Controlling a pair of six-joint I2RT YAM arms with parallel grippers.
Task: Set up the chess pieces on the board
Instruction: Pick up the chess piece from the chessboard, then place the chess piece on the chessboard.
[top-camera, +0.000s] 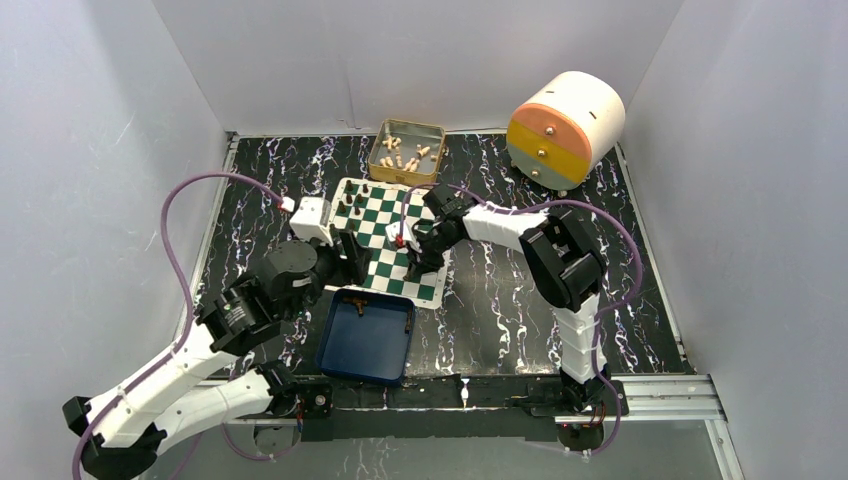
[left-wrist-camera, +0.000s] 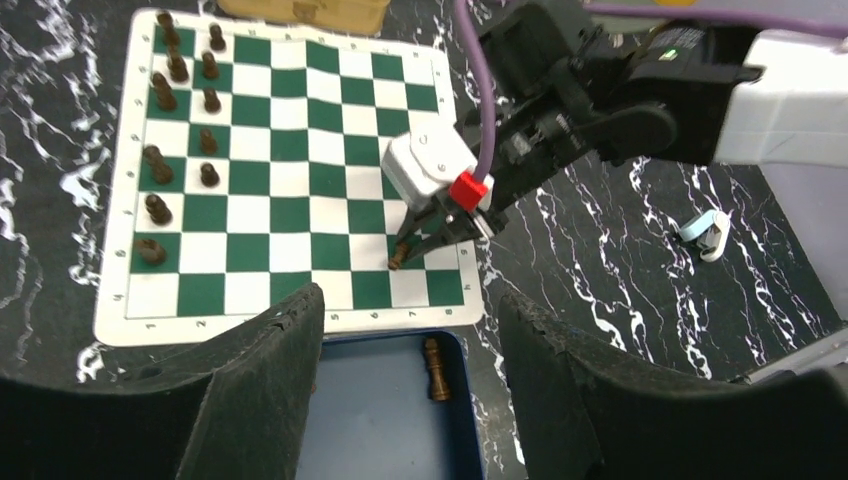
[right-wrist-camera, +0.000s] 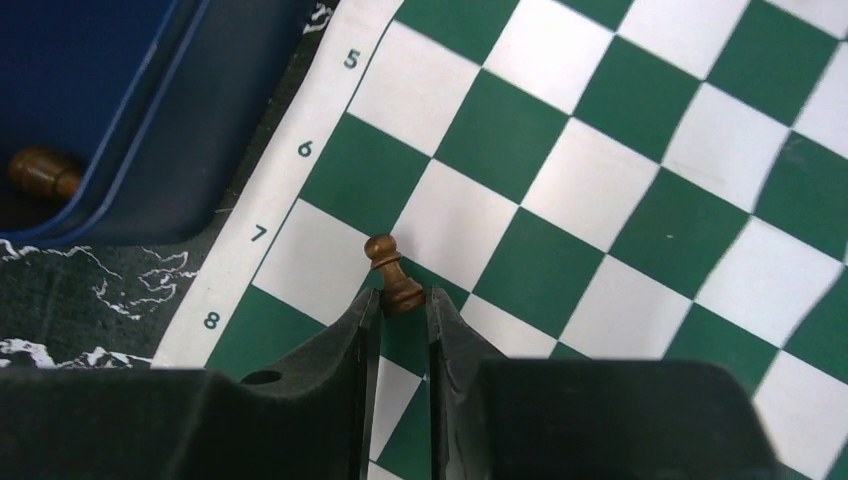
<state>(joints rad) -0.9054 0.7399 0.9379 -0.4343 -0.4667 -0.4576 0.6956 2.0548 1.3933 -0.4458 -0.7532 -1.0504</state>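
Your right end effector (right-wrist-camera: 402, 300) sits nearest the lens in its own wrist view. It is clenched on the base of a dark-brown pawn (right-wrist-camera: 390, 265), which looks tilted toward 11 o'clock over the board (right-wrist-camera: 560, 170) beside border digit 7. A blue tray (right-wrist-camera: 200, 150) lies at 10 o'clock with another brown piece (right-wrist-camera: 40, 172) inside. Gripped this low and leaning, the pawn could pivot or slip out when you lift.

In the left wrist view, your left end effector (left-wrist-camera: 410, 300) is released and holds nothing above the tray's far rim. The placed pieces (left-wrist-camera: 164, 92) stand in two files at 9 o'clock on the board. The two arms are near each other, so a careless crossing could bump them.

In the top view, a gold tin (top-camera: 408, 180) of cream pieces (top-camera: 400, 158) sits at 12 o'clock on the surface (top-camera: 500, 300). Carrying the pawn low across the board could topple the standing files.
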